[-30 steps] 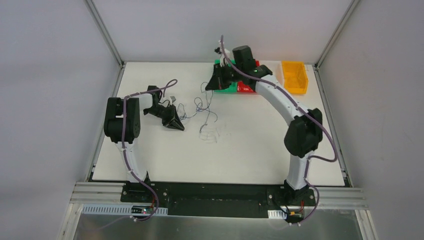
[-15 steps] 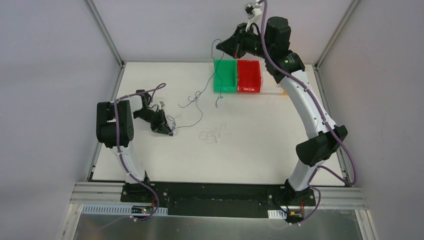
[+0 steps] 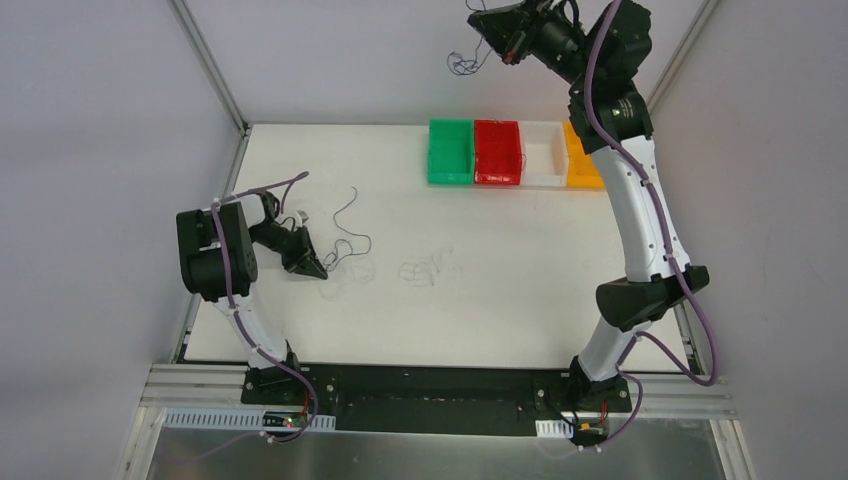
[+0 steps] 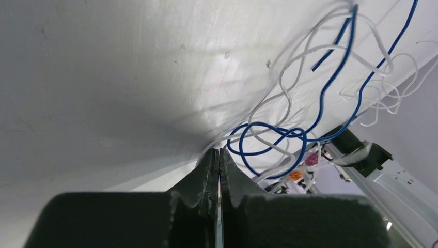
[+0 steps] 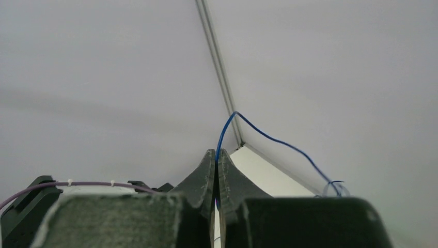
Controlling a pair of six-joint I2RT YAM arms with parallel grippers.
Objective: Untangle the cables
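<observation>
My left gripper (image 3: 318, 270) is low over the table's left side, jaws shut on the cables. In the left wrist view its tips (image 4: 217, 151) pinch whitish-grey wires (image 4: 289, 82) that are looped with a dark blue wire (image 4: 268, 139). In the top view these cables (image 3: 347, 243) trail right of the gripper on the table. My right gripper (image 3: 478, 18) is raised high above the back edge, shut on a single dark blue wire (image 3: 462, 62) that dangles free. It rises from the jaw tips (image 5: 217, 153) in the right wrist view as a thin blue arc (image 5: 268, 137).
Green (image 3: 450, 175), red (image 3: 498, 177), white (image 3: 542, 177) and orange (image 3: 580, 178) bins stand in a row at the back edge. A faint whitish curl of wire (image 3: 425, 268) lies mid-table. Frame posts rise at the back corners.
My right gripper rose up and to the right, pulling the dark blue wire out of the tangle and off the table. My left gripper drew left and nearer with the other cables.
</observation>
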